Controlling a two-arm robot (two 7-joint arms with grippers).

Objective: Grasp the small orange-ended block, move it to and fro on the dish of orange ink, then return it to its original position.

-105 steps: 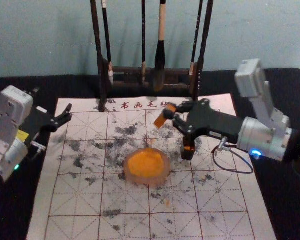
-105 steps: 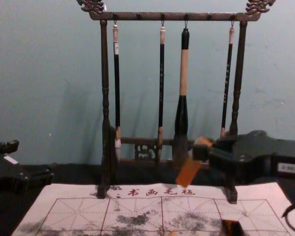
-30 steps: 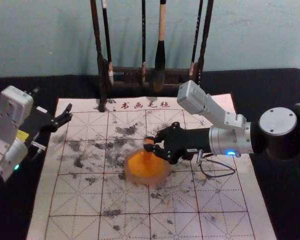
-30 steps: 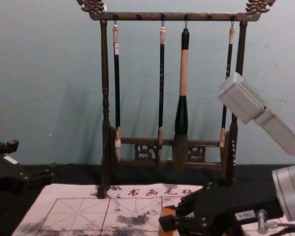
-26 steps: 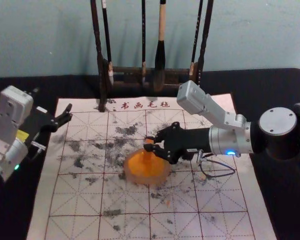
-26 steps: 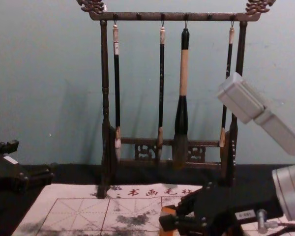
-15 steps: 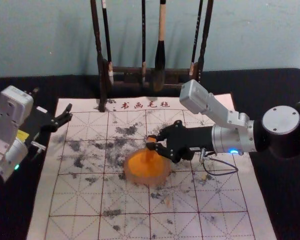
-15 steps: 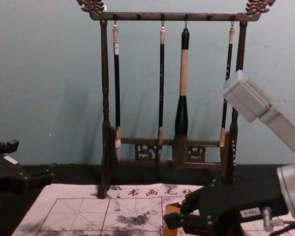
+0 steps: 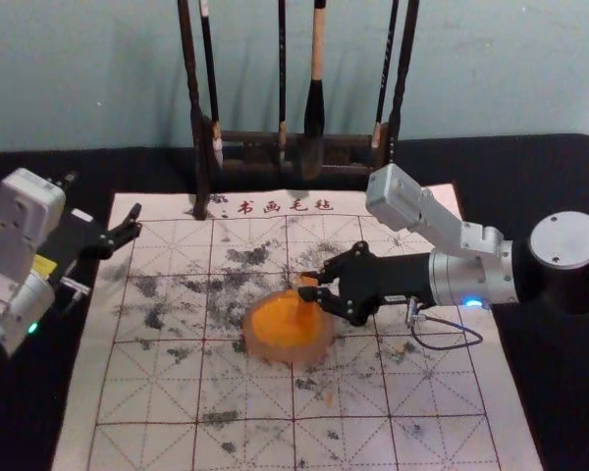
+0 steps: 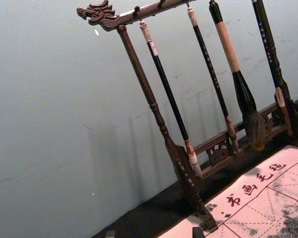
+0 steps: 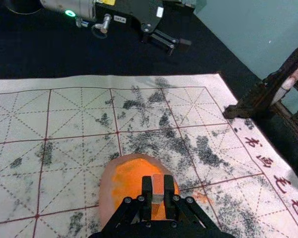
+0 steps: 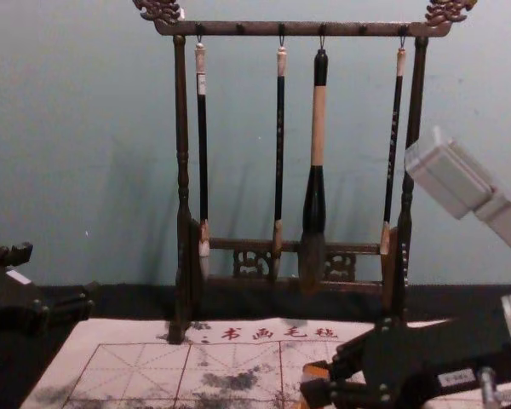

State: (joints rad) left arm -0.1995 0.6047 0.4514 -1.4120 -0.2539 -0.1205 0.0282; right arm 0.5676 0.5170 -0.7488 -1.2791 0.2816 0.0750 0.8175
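Note:
In the head view my right gripper [image 9: 315,286] is over the right part of the round dish [image 9: 288,354] of orange ink, shut on the small orange-ended block [image 9: 305,308]. The block's lower end meets the ink, though exact contact is hard to tell. The right wrist view has the pale top of the block [image 11: 158,184] between the fingertips of my right gripper [image 11: 158,190], with the dish's pinkish rim [image 11: 107,194] beyond. My left gripper [image 9: 131,225] is parked at the mat's far left corner, open and holding nothing; its fingertips edge into the left wrist view [image 10: 154,232].
The dish rests on a white gridded mat [image 9: 245,397] with dark smudges and red lettering. A dark wooden rack [image 9: 198,147] stands at the back, with several brushes hanging from it, including a thick one [image 9: 315,108] near the middle.
My right gripper came down and left to the dish with the block, then over the last second shifted rightward across it. It now covers a small dark container seen earlier. The left arm stayed still.

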